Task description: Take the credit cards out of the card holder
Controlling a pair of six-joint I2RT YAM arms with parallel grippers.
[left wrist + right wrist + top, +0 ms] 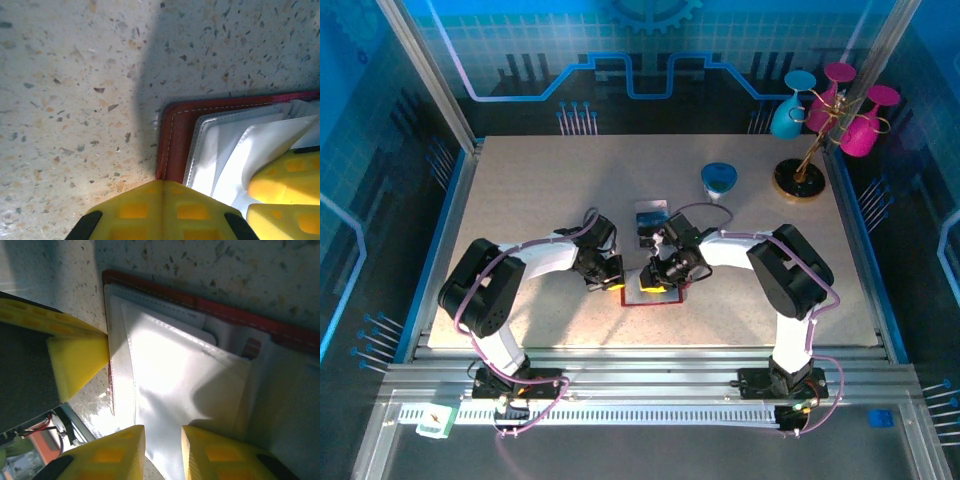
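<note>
The red card holder [632,300] lies open on the table between both arms. Its red edge [175,130] and grey see-through pockets [175,365] show in the wrist views. My left gripper [162,181] is shut, its tip pressing on the holder's left edge. My right gripper [163,432] has its fingers a little apart over the pockets, with nothing in the gap. One dark-and-blue credit card [650,215] lies on the table just behind the holder. I cannot make out any card inside the pale pockets.
A blue cup [720,178] stands behind and to the right of the holder. A gold stand [800,175] hung with pink and blue glasses is at the back right corner. The left gripper's yellow finger [75,360] sits close beside the holder in the right wrist view.
</note>
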